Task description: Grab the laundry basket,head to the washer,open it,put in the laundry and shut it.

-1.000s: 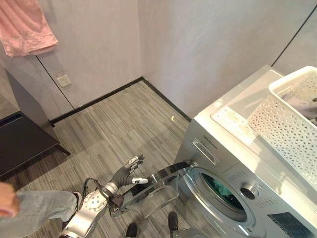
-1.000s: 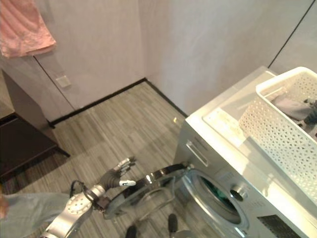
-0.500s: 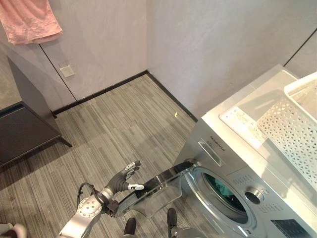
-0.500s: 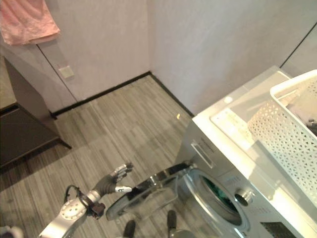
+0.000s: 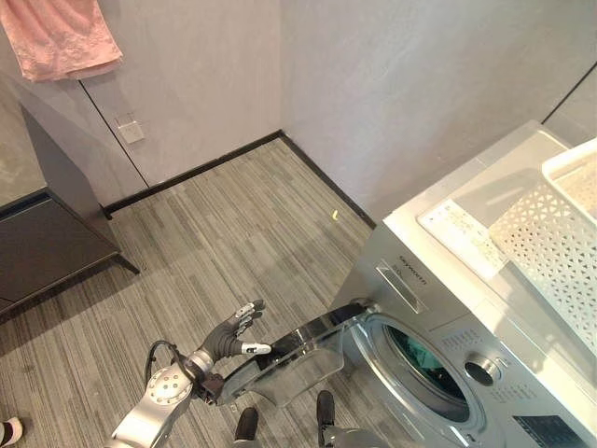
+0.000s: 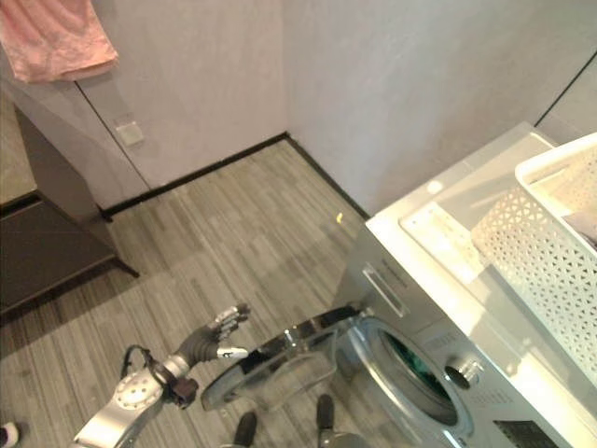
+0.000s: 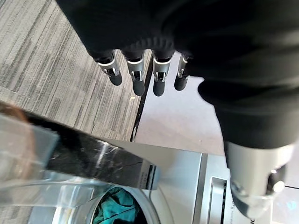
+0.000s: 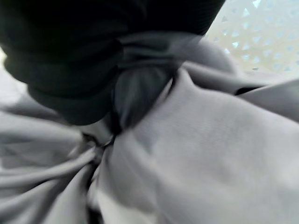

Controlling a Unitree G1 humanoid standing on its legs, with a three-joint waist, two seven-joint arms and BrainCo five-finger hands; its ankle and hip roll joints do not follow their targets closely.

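Most of the right hand (image 8: 70,60) is buried in grey laundry (image 8: 210,154) inside the white basket (image 5: 550,252) on the washer (image 5: 438,280), so its grip cannot be told. Half the basket is cut off. The left hand (image 5: 229,334) is held open beside the open door (image 5: 280,359). Green cloth (image 7: 114,207) is seen inside the drum. A pink towel (image 5: 61,37) is hung on the wall.

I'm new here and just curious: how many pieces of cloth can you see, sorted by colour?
Pink: 1, the cloth hanging on the wall
Teal: 1, the clothing inside the washer
Grey: 1, the garment in the white basket
Total: 3
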